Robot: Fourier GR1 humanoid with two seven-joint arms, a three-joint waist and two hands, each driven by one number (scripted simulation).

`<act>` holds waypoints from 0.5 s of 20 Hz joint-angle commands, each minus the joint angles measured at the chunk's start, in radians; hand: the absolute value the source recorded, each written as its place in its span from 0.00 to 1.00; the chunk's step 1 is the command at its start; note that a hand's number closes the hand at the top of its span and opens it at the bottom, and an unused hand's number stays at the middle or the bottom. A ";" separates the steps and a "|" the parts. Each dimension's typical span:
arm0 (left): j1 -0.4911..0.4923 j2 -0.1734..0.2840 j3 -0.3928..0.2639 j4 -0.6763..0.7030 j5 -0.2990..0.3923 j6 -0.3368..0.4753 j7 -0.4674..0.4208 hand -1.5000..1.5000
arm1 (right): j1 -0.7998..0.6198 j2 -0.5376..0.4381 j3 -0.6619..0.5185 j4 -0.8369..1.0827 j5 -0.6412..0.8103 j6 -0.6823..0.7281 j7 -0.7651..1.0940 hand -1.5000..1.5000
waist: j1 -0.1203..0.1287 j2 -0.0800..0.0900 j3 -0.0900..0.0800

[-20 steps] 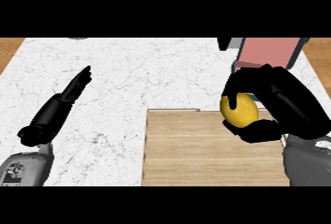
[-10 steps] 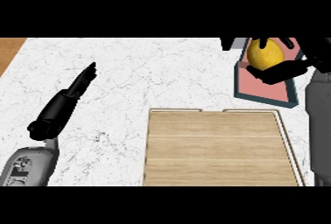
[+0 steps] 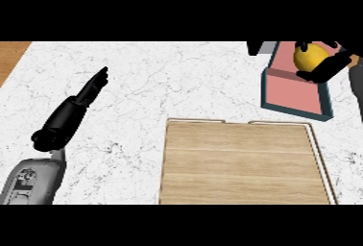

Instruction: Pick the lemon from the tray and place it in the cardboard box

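The yellow lemon (image 3: pixel 309 56) is at the far right, with the black fingers of my right hand (image 3: pixel 329 65) curled round it. It hangs over the far end of the cardboard box (image 3: pixel 289 90), which has a pink inside and teal walls. I cannot tell whether the lemon touches the box floor. The wooden tray (image 3: pixel 241 163) lies at the near middle with nothing on it. My left hand (image 3: pixel 79 103) stands over the left part of the counter, fingers straight and pointing away, holding nothing.
The white marble counter (image 3: pixel 177 81) spreads between my left hand and the box. Its left edge shows as a brown strip (image 3: pixel 11 56) at the far left corner. A small dark object (image 3: pixel 258 47) sits just left of the box's far end.
My right hand has carried the lemon from above the tray's far right corner up and away, to over the box. The left arm has shifted slightly.
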 commanded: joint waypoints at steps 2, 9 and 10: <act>0.020 0.045 0.041 0.009 0.039 -0.053 -0.042 0.50 | -0.045 -0.078 0.065 0.240 0.081 0.003 -0.121 1.00 | 0.012 0.002 0.000; -0.007 0.023 0.024 -0.005 0.010 -0.027 -0.013 0.50 | -0.146 -0.152 0.128 0.487 0.146 0.064 -0.326 0.00 | 0.016 0.005 0.001; -0.027 -0.010 0.001 -0.027 -0.004 0.001 0.028 0.50 | -0.121 -0.166 0.124 0.514 0.144 0.017 -0.402 0.00 | 0.018 0.008 0.002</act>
